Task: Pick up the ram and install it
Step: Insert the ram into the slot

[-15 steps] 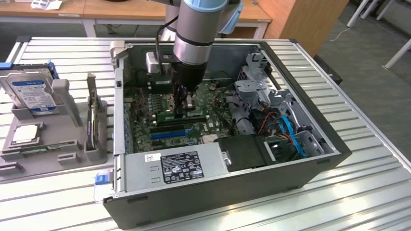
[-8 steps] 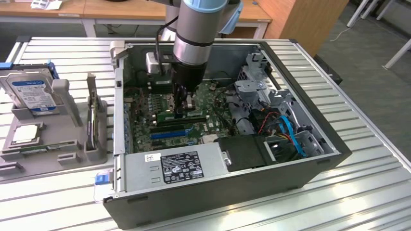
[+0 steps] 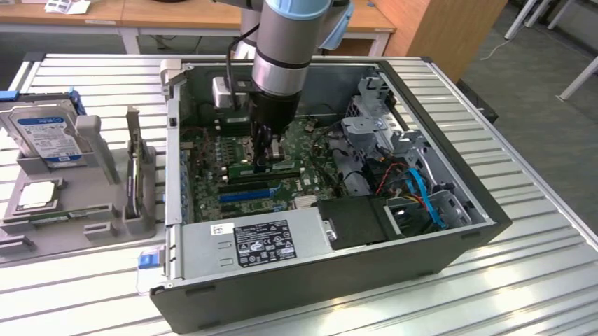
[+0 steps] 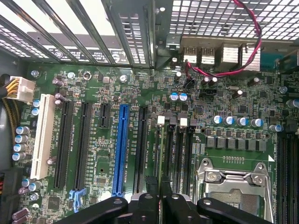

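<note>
The open computer case (image 3: pixel 439 189) lies on the slatted table (image 3: pixel 542 280), and I am reaching down into it over the green motherboard (image 4: pixel 219 100). To the exterior view's left sits a grey parts tray (image 3: pixel 56 210) with the hard drive (image 3: pixel 47 133) and an upright card (image 3: pixel 134 161). My gripper (image 3: pixel 266 155) hangs low over the memory slots (image 4: pixel 180 154), jaws drawn nearly together, pinching the ram (image 3: pixel 271 166) on edge between them. The stick appears to sit right at the slots, though I cannot tell whether it is seated. To do this well, I judge I should keep the stick upright and in line with its slot, press evenly along its length, and avoid twisting against the slot latches (image 4: pixel 161 120).
</note>
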Controlling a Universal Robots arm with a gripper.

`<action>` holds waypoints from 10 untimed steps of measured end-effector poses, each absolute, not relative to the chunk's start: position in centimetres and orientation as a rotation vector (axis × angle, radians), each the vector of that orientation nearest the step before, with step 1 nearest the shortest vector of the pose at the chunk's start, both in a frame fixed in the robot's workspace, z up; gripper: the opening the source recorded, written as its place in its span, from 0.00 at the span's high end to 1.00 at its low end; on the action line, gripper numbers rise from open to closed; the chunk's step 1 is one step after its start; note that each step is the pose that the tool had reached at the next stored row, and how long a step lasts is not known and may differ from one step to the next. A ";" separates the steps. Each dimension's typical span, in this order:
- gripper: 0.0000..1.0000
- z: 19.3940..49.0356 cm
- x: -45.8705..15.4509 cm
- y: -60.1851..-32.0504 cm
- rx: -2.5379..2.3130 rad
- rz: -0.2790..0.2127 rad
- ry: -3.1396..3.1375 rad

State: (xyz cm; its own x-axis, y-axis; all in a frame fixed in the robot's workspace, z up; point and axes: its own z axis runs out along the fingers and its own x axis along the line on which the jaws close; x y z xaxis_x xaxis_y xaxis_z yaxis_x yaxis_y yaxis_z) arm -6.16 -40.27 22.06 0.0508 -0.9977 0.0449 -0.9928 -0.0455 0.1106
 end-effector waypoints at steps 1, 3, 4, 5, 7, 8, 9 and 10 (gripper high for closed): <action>0.87 22.0 -6.2 -40.3 2.194 -0.067 -2.090; 0.87 22.0 -6.2 -40.3 2.193 -0.067 -2.090; 0.87 21.9 -6.2 -40.3 2.193 -0.067 -2.090; 0.87 21.9 -6.2 -40.3 2.193 -0.067 -2.090; 0.87 21.8 -6.2 -40.3 2.193 -0.067 -2.090; 0.87 21.8 -6.2 -40.3 2.193 -0.067 -2.090; 0.87 21.7 -6.2 -40.3 2.193 -0.067 -2.090; 0.87 21.7 -6.2 -40.3 2.193 -0.067 -2.090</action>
